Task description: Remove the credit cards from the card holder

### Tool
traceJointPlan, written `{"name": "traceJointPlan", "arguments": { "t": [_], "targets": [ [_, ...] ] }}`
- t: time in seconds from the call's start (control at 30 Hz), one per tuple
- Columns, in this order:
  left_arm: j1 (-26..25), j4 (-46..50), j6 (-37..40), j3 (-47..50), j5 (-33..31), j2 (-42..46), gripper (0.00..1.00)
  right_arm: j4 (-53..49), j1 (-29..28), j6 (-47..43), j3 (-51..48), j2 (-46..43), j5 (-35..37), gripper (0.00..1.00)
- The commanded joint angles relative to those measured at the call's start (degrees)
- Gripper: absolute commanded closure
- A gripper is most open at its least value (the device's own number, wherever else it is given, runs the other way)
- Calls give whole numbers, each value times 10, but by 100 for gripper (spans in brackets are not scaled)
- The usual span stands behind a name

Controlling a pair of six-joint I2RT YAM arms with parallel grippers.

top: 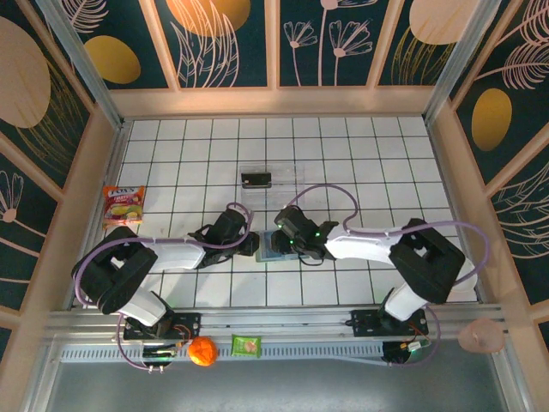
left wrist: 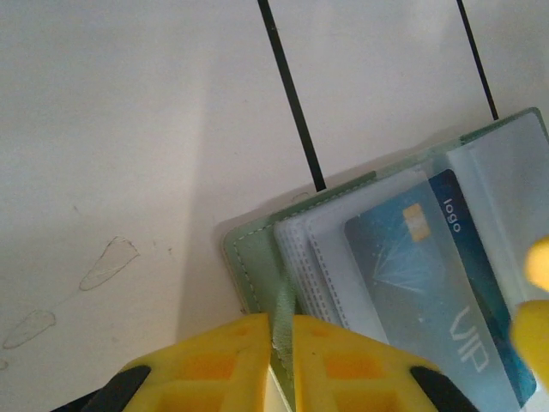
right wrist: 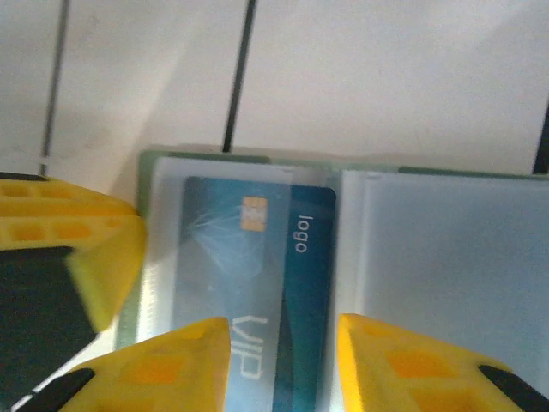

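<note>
View from above: a white tiled bench (top: 171,154) ringed by leaf-patterned panels (top: 223,34). The left arm (top: 163,255) and the right arm (top: 369,245) reach in from the bottom edge and meet just below the centre of the frame. There the card holder (top: 274,256) lies open and flat on the bench. The left hand (top: 250,244) and the right hand (top: 278,240) sit close on either side of it.

Left wrist view: at the bottom of the frame, the left hand's yellow fingers (left wrist: 206,365) are slightly apart at the grey-green edge of the holder's cover. The holder spreads toward the right of the frame, showing clear pocket sleeves. A blue credit card (left wrist: 429,283) with a gold chip and the words "logo" and "VIP" lies in the open holder, much of its face hazy behind a sleeve.

Right wrist view: the right hand's two fingers (right wrist: 189,365) stand narrowly apart at the bottom of the frame, one on each side of the card's darker stripe. Whether they touch the card cannot be told.

From above, at upper centre, a clear tray (top: 292,176) holds a small dark object (top: 256,179), well apart from the holder. A red and yellow snack packet (top: 123,204) lies at the left. An orange ball (top: 202,351) and a green packet (top: 246,345) rest on the rail (top: 300,322) at the bottom
</note>
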State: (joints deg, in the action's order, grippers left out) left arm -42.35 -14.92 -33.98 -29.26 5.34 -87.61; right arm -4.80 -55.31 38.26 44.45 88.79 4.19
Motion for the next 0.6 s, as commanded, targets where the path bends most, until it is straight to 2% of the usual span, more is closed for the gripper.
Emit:
{"name": "traceJointPlan", "arguments": {
  "t": [0.0,0.1,0.2,0.3,0.37,0.57],
  "targets": [
    [-2,40,13,-12,-22,26,79,3,-4,-20,-3,-44,27,61],
    [-1,66,18,-20,-37,62,78,6,2,-28,-5,-55,2,64],
    [-2,58,12,-20,-14,87,83,31,26,-27,-25,-59,-54,68],
    [-3,28,-9,-28,39,64,93,58,53,-25,-42,-60,-115,71],
    [-11,10,-17,-36,54,44,98,57,59,-29,-39,-59,-128,71],
    [-26,-4,-16,-49,47,5,100,53,71,-25,-37,-45,-148,68]
  ]
}}
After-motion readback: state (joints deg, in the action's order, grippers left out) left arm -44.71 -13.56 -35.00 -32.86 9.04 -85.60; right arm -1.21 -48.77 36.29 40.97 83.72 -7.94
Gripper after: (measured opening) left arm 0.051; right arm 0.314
